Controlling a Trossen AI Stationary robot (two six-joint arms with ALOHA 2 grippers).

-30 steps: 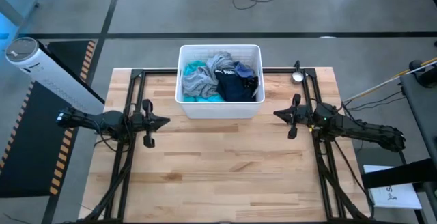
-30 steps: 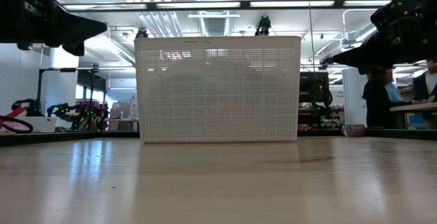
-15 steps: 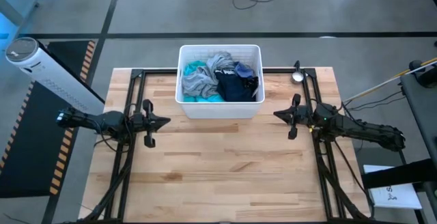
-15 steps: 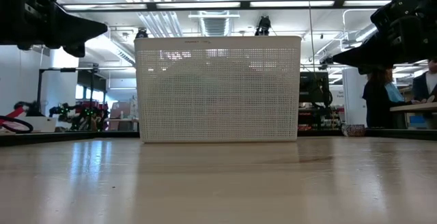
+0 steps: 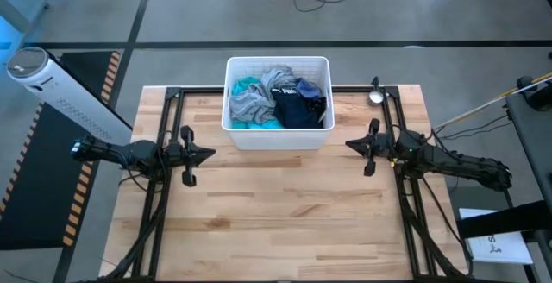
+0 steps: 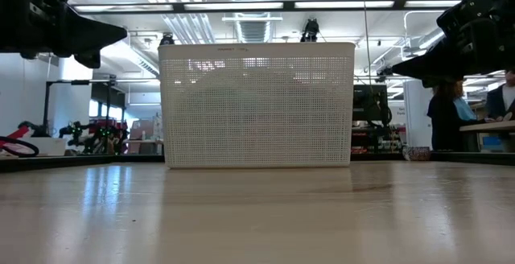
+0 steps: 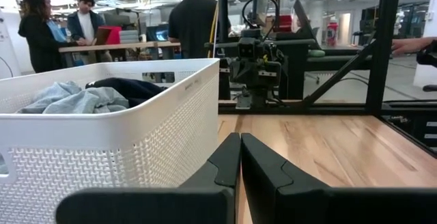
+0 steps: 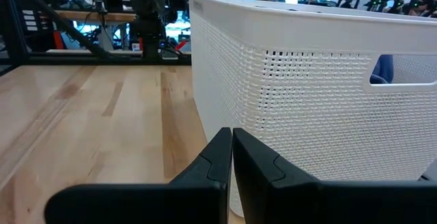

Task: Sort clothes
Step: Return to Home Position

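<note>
While people (image 7: 194,19) stand behind the table (image 5: 285,205), left fingers (image 7: 229,161) and right fingers (image 8: 220,153) press together.

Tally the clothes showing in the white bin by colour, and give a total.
teal garment: 1
grey garments: 2
navy-black garment: 1
blue-lavender piece: 1
Total: 5 showing from above; any buried underneath cannot be counted.

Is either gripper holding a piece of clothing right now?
No, the left gripper and right gripper are both shut on nothing, on either side of the white bin where the clothes lie.
</note>
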